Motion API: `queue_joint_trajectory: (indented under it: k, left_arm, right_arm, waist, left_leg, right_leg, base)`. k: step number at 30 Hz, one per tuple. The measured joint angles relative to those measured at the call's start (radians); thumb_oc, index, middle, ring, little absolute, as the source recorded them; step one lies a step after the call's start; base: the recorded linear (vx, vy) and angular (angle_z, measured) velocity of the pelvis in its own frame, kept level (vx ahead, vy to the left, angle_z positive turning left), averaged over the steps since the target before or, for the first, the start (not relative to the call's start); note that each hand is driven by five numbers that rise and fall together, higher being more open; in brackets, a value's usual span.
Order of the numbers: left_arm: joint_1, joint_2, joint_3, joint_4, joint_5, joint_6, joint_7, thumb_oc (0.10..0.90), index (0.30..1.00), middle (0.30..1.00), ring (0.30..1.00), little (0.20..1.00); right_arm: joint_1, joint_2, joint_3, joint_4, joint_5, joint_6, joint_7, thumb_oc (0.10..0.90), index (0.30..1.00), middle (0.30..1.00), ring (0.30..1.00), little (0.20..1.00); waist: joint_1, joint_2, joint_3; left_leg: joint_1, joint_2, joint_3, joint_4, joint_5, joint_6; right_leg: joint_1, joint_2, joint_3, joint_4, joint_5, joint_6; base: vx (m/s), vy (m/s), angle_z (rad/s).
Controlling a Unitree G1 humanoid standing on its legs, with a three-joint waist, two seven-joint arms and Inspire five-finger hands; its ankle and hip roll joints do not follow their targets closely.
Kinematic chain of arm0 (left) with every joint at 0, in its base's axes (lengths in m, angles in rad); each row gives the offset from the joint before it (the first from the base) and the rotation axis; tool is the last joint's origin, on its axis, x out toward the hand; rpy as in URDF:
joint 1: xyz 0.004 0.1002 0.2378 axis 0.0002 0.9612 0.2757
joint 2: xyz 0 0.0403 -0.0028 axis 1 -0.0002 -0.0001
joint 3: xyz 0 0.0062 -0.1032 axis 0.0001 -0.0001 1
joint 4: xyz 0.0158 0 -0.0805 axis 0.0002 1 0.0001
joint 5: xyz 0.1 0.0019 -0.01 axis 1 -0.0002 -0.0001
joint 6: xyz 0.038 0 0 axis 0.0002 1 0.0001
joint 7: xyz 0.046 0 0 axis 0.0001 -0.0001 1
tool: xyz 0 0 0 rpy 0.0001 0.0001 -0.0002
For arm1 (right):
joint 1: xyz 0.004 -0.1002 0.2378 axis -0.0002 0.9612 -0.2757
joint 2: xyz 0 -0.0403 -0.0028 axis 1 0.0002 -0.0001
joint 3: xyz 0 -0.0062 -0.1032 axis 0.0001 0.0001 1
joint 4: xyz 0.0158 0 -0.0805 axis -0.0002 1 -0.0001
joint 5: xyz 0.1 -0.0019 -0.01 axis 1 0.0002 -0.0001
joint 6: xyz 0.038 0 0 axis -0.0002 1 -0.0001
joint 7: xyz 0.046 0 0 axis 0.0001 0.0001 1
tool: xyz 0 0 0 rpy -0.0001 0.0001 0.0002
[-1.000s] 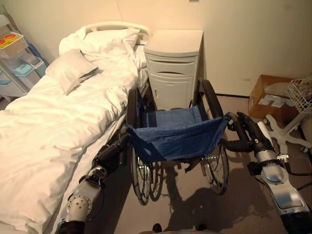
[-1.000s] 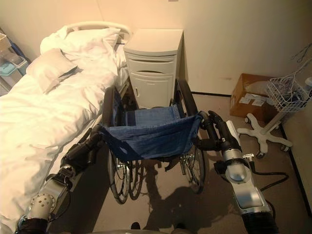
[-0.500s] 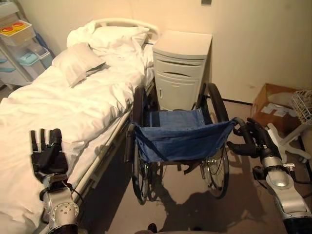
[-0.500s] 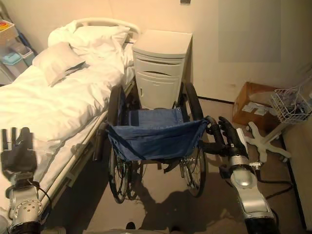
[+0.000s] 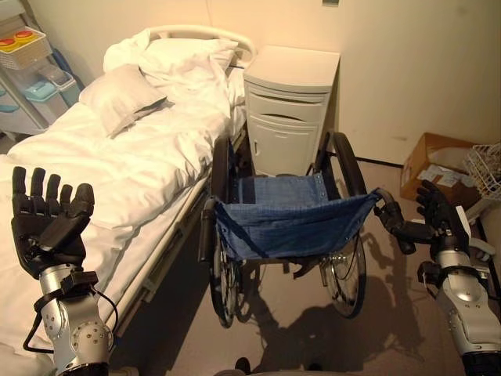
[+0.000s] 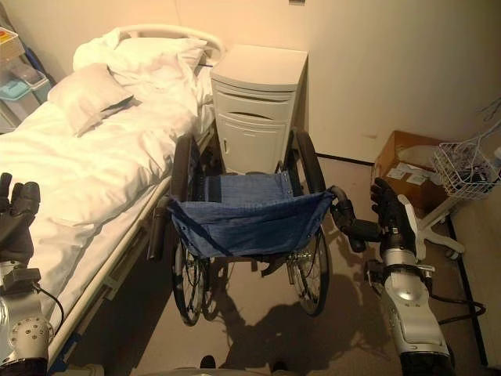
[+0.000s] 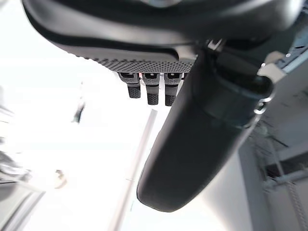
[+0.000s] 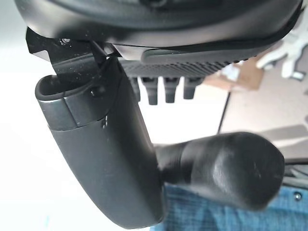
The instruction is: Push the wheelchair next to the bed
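The wheelchair [image 5: 290,223], with a blue cloth back and black wheels, stands alongside the white bed [image 5: 117,157], its front towards the bedside cabinet. My left hand [image 5: 47,223] is raised over the bed's near edge, open with fingers straight, well away from the left push handle [image 5: 206,231]. My right hand [image 5: 438,215] is open just right of the right push handle [image 5: 391,215]. In the right wrist view its thumb [image 8: 106,159] lies against the black grip [image 8: 231,166], and the fingers [image 8: 166,89] are straight.
A white bedside cabinet [image 5: 290,110] stands against the wall ahead of the wheelchair. A cardboard box [image 5: 438,164] and a wheeled stand with a wire basket [image 6: 462,164] are at the right. A trolley with trays [image 5: 23,63] stands left of the bed.
My left hand let go of the left handle and rose open over the bed. My right hand has moved slightly beside the right handle. The camera shifted slightly.
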Motion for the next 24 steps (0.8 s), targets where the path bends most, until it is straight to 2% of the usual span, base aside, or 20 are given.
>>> queue_joint_trajectory:
  k: [5, 9, 13, 15, 19, 20, 21, 24]
  left_arm:
    - [0.021, -0.005, -0.071, 0.068, 0.001, 0.057, -0.062, 0.800, 0.900, 0.900, 0.900, 0.900]
    - [0.023, -0.034, -0.135, 0.133, 0.001, 0.079, -0.093, 0.800, 0.900, 0.900, 0.900, 0.900]
    - [0.024, -0.093, -0.169, 0.221, 0.001, 0.078, -0.105, 0.800, 0.900, 0.900, 0.900, 0.900]
    - [0.027, -0.115, -0.177, 0.280, -0.001, 0.078, -0.110, 0.800, 0.900, 0.900, 0.900, 0.900]
    - [0.029, -0.142, -0.178, 0.424, -0.051, 0.074, -0.123, 0.800, 0.900, 0.900, 0.900, 0.900]
    - [0.030, -0.145, -0.179, 0.444, -0.063, 0.074, -0.124, 0.800, 0.900, 0.900, 0.900, 0.900]
    - [0.034, -0.145, -0.179, 0.479, -0.077, 0.074, -0.129, 0.800, 0.900, 0.900, 0.900, 0.900]
    - [0.041, -0.144, -0.176, 0.529, -0.110, 0.074, -0.152, 0.800, 0.900, 0.900, 0.900, 0.900]
  right_arm:
    - [0.000, 0.000, -0.003, 0.026, 0.056, -0.006, 0.013, 0.800, 0.900, 0.900, 0.900, 0.900]
    - [-0.001, 0.000, -0.008, 0.054, 0.127, -0.007, 0.052, 0.800, 0.900, 0.900, 0.900, 0.900]
    - [-0.011, 0.058, -0.044, 0.124, 0.261, -0.007, 0.136, 0.800, 0.900, 0.900, 0.900, 0.900]
    - [-0.015, 0.098, -0.066, 0.180, 0.390, -0.008, 0.194, 0.800, 0.900, 0.900, 0.900, 0.900]
    - [-0.041, 0.196, -0.115, 0.378, 0.753, -0.015, 0.357, 0.800, 0.900, 0.900, 0.900, 0.900]
    - [-0.048, 0.207, -0.118, 0.414, 0.802, -0.012, 0.384, 0.800, 0.900, 0.900, 0.900, 0.900]
    - [-0.060, 0.222, -0.125, 0.481, 0.892, 0.008, 0.429, 0.800, 0.900, 0.900, 0.900, 0.900]
    - [-0.078, 0.235, -0.159, 0.608, 1.036, 0.074, 0.515, 0.800, 0.900, 0.900, 0.900, 0.900]
  waist:
    - [0.000, -0.004, 0.002]
    - [0.000, -0.012, 0.001]
    - [-0.003, -0.033, 0.001]
    - [-0.004, -0.043, 0.000]
    - [-0.003, -0.056, -0.008]
    - [-0.003, -0.058, -0.008]
    - [-0.003, -0.061, -0.011]
    - [0.000, -0.063, -0.014]
  left_leg:
    - [0.001, 0.000, 0.002, 0.000, 0.000, 0.000]
    - [0.001, 0.001, 0.005, 0.000, 0.000, 0.000]
    - [0.002, 0.002, 0.012, 0.000, -0.001, -0.001]
    - [0.004, 0.002, 0.013, 0.000, -0.001, 0.000]
    - [0.005, 0.002, 0.016, 0.000, -0.002, 0.000]
    - [0.006, 0.001, 0.016, 0.000, -0.002, 0.000]
    - [0.008, 0.001, 0.016, 0.000, -0.002, 0.000]
    - [0.010, 0.000, 0.016, 0.000, -0.002, 0.000]
  right_leg:
    - [-0.001, 0.000, 0.001, 0.000, 0.000, 0.000]
    - [-0.002, 0.001, 0.005, 0.000, 0.000, 0.000]
    - [-0.004, 0.002, 0.007, 0.000, 0.000, 0.000]
    - [-0.004, 0.002, 0.008, 0.000, 0.000, 0.000]
    - [-0.004, 0.001, 0.008, 0.000, 0.000, 0.000]
    - [-0.005, 0.001, 0.008, 0.000, 0.000, 0.000]
    - [-0.004, 0.000, 0.007, 0.000, 0.000, 0.000]
    - [-0.002, -0.001, 0.007, 0.000, 0.000, 0.001]
  base:
    - [0.00, -0.007, 0.00]
    - [-0.01, -0.036, -0.03]
    - [0.00, -0.023, -0.03]
    - [0.01, -0.043, -0.03]
    - [0.00, -0.011, -0.01]
    - [0.00, 0.000, 0.00]
    - [0.00, 0.000, 0.00]
    - [0.00, 0.000, 0.00]
